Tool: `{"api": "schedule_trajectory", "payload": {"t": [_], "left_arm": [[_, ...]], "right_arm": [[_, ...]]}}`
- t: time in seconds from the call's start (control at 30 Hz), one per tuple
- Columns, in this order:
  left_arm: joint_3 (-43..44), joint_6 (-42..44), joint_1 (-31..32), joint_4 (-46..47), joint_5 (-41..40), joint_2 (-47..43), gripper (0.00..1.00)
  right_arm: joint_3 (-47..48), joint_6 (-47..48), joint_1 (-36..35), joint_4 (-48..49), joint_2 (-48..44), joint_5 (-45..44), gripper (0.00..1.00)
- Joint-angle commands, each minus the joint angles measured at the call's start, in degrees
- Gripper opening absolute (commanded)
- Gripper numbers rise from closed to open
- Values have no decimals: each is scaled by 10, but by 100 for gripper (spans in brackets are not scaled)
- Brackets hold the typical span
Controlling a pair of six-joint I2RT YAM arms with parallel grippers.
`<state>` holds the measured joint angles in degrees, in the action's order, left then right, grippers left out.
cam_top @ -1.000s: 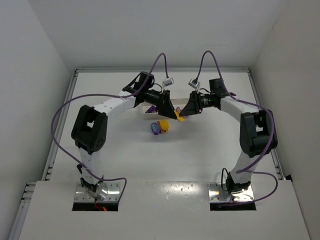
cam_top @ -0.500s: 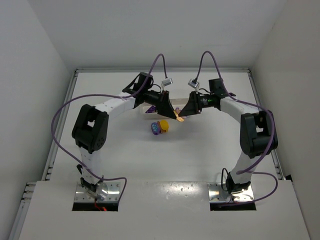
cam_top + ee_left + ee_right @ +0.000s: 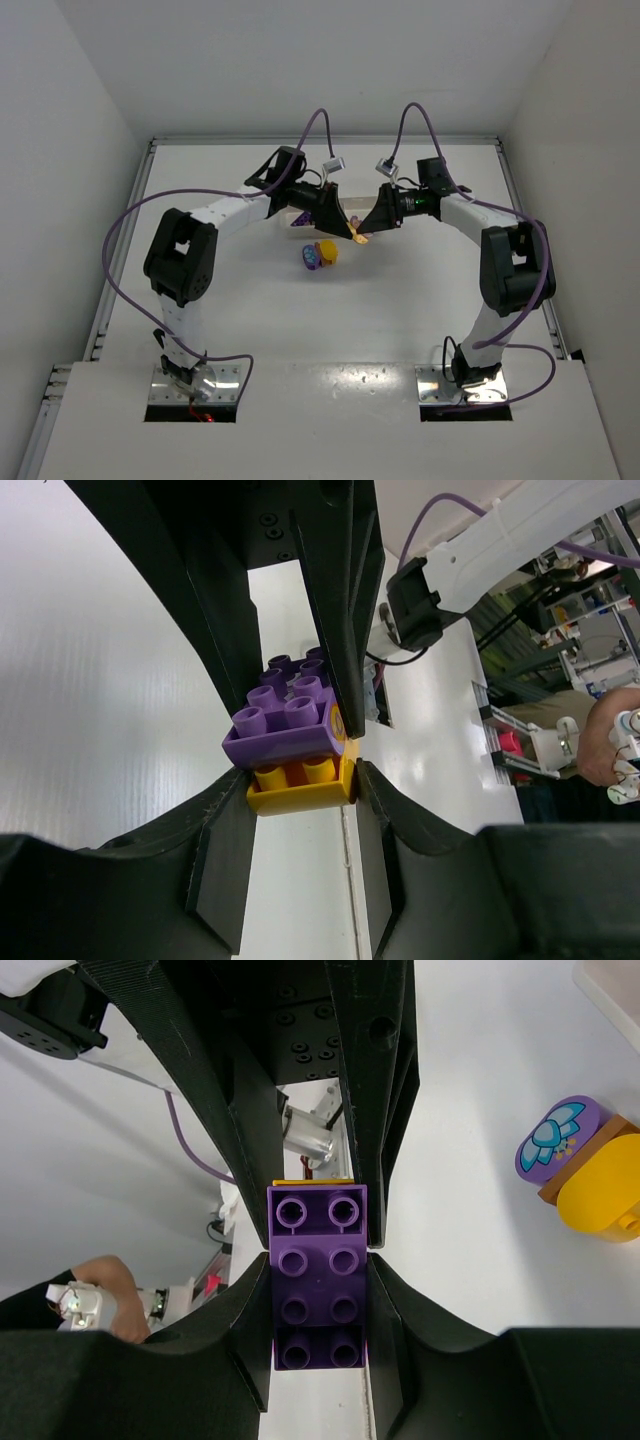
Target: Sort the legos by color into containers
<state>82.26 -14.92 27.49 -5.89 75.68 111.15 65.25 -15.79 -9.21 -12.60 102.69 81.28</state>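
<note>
From above, the two arms meet nose to nose over the middle of the surface (image 3: 420,290), just in front of the white tray (image 3: 292,215), which the left arm mostly hides. The left pincer (image 3: 345,228) and the right pincer (image 3: 366,230) share one small stack held off the surface; only an orange sliver of it shows between them. Nearer the arm bases, a rounded purple piece (image 3: 311,258) and a yellow-orange piece (image 3: 327,250) lie with a brown piece between them.

The left wrist view shows the left pincer clamped on a yellow brick (image 3: 300,788), one finger on each side wall. A purple brick (image 3: 285,725) is pressed onto its studs, and the other arm's fingers come down on it from above.

The right wrist view shows the right pincer clamped on the long sides of that purple brick, with a thin yellow edge peeping out beyond it. The three loose pieces sit off to the right, and a tray corner shows at the upper right.

These bricks look light, hard and smooth. The stud fit is likely snug, so I'd expect a firm grip on the flat side walls, clear of the seam, to suit best. A skewed pull could let one brick twist or slip out.
</note>
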Motion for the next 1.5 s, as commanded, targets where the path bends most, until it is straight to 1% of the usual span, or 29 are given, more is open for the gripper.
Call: {"api": "schedule_trajectory", "payload": {"t": [0.0,0.07,0.1,0.23,0.27,0.57,0.8,0.87,0.93,0.97,1.07,1.1,1.13,1.2,1.23,1.27,1.33,1.47], "left_arm": [[-2,18,1,31,4,-20,12],[-2,18,1,31,4,-20,11],[-2,18,1,31,4,-20,11],[-7,23,1,31,4,-20,11],[-7,23,1,31,4,-20,11],[-32,29,1,31,-6,-31,11],[-65,39,6,31,-11,-49,11],[-65,45,6,31,-27,-49,10],[-65,50,6,31,-77,-62,10],[-65,50,6,26,-159,-62,10],[-34,50,20,4,-299,-76,9],[-20,50,20,-16,-380,-76,7],[-4,50,28,-30,-413,-66,7],[26,50,35,-36,-448,-42,7],[33,50,42,-36,-480,-35,7],[42,50,42,-41,-491,-26,7],[91,50,56,-47,-511,5,7],[156,55,71,-83,-550,68,7]], "right_arm": [[20,3,-6,2,-11,15,24],[20,3,-6,2,-6,20,21],[20,3,-1,2,-6,20,15],[25,3,-1,2,-6,33,2],[25,3,-1,2,-6,33,1],[25,9,34,-3,-11,44,0],[30,19,84,-15,-22,44,0],[30,24,89,-21,-22,26,0],[24,37,103,-21,-35,9,0],[24,38,112,-21,-41,-8,0],[11,38,132,-21,-65,-60,0],[6,38,138,-21,-72,-73,0],[-2,27,147,-16,-80,-96,0],[-7,18,156,1,-100,-115,0],[-21,3,156,8,-107,-136,0],[-27,-2,163,22,-112,-141,0],[-35,-11,177,33,-120,-149,0],[-42,-18,183,39,-125,-154,0]]}}
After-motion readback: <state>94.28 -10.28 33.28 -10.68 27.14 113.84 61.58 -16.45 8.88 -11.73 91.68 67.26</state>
